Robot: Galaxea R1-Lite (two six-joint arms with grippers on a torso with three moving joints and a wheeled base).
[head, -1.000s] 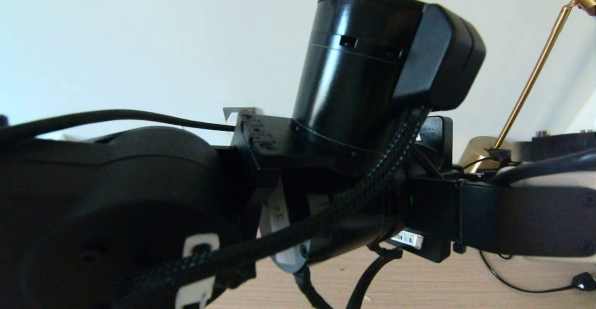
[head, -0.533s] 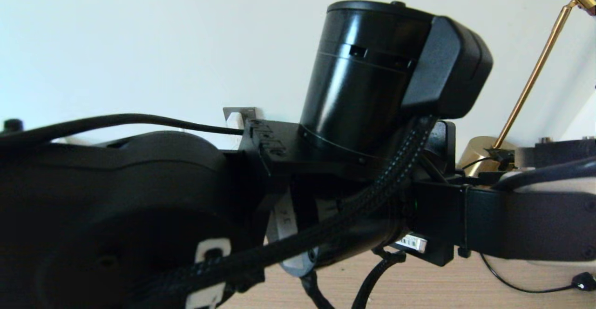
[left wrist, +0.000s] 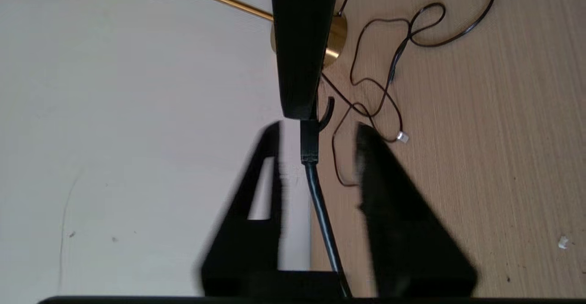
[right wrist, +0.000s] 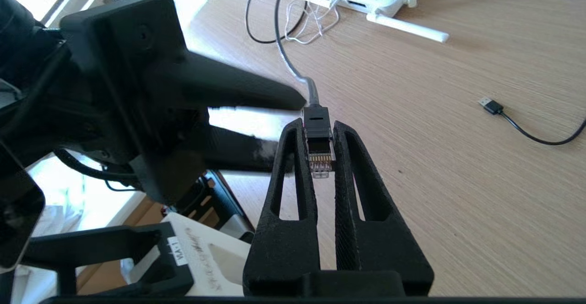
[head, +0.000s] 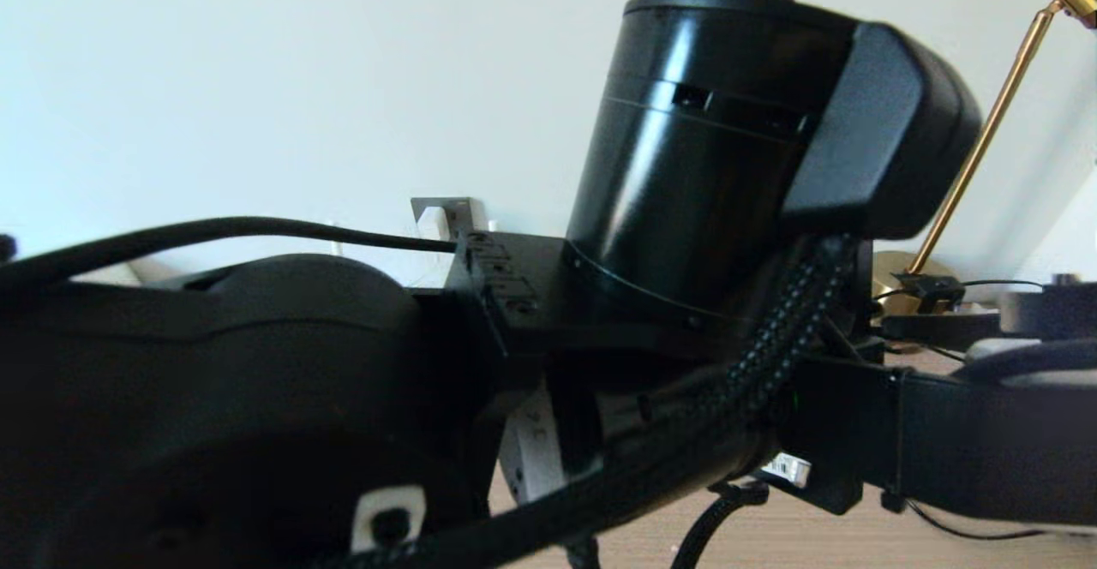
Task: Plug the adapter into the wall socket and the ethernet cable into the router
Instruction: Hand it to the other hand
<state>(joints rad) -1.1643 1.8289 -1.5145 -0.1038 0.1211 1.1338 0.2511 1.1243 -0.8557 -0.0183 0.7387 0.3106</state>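
Body check: my arms read mostly black, part glossy and part matte.

On the left arm point(head: 206, 398) I see a shiny cylindrical joint housing point(head: 694, 149) with a matte cap, a braided black cable sleeve point(head: 771, 338), white label tags and a barcode sticker. The right gripper point(right wrist: 320, 157) has matte black triangular fingers point(right wrist: 288, 194) with slotted cut-outs; the left gripper point(left wrist: 316, 157) matches.

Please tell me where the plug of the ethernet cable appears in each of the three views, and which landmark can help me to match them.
Head view: not visible; the arms block the desk.
Left wrist view: the ethernet cable plug is near the centre, between the open left pincer fingers, held by the right pincer.
Right wrist view: the plug is at the centre, clamped in the right pincer.
Shared landmark: the brass lamp, in the head and left wrist views.
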